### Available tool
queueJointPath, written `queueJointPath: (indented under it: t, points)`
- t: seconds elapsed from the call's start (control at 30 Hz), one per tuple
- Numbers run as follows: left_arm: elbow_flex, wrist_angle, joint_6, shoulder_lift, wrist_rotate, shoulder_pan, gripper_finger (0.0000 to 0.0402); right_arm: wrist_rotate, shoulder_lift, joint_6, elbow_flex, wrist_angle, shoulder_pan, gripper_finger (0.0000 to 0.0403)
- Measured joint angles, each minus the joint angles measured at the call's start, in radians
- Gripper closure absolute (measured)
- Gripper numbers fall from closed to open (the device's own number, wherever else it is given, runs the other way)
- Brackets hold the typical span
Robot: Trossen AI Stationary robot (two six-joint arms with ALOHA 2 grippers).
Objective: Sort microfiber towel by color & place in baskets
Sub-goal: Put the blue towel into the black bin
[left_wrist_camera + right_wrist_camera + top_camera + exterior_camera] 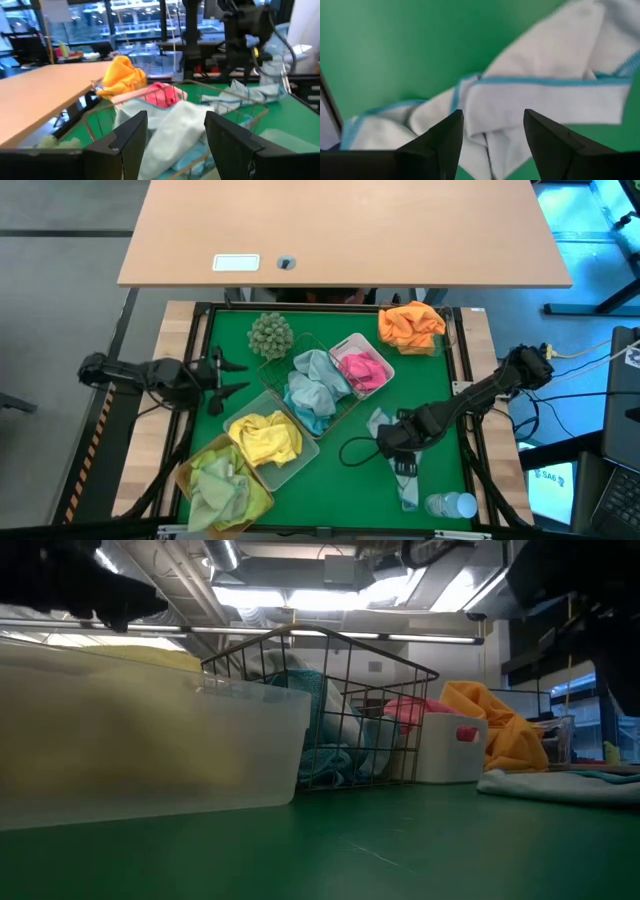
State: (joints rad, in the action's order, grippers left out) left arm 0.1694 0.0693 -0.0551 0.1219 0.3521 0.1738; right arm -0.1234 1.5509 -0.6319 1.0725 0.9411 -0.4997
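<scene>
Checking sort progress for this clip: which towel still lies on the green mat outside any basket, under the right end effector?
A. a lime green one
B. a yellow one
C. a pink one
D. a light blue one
D: the light blue towel lies flat on the green mat beneath the open right end effector, while the pink towel and yellow towel sit in baskets.

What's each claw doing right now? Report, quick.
Left claw: open, empty, facing the brown wire mesh basket.
Right claw: open, empty, over the loose light blue microfiber towel.
</scene>
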Motion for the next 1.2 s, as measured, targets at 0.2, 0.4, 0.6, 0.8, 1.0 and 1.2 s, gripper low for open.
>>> queueJointPath:
  t: [0.2, 0.4, 0.6, 0.8, 1.0, 1.2]
  points:
    - [-0.085, -0.092, -0.001, 0.0, -0.19, -0.107, 0.0207, 0.008, 0.002, 0.009, 0.0, -0.03, 0.002, 0.0196]
    - [-0.153, -0.187, 0.015, 0.0, -0.285, -0.221, 0.0207, 0.0, 0.002, 0.011, -0.001, -0.024, 0.002, 0.0196]
    - [-0.162, -0.187, 0.047, 0.001, -0.374, -0.306, 0.0207, -0.062, 0.008, 0.064, -0.001, 0.012, 0.002, 0.0196]
    - [-0.162, -0.188, 0.048, 0.001, -0.399, -0.346, 0.0207, -0.071, 0.053, 0.101, -0.001, -0.002, 0.001, 0.0196]
    - [-0.162, -0.187, 0.048, 0.001, -0.4, -0.353, 0.0207, -0.071, 0.122, 0.156, -0.032, -0.008, -0.024, 0.0196]
    - [-0.162, -0.187, 0.05, 0.001, -0.443, -0.353, 0.0207, -0.077, 0.184, 0.166, -0.08, -0.067, -0.024, 0.0196]
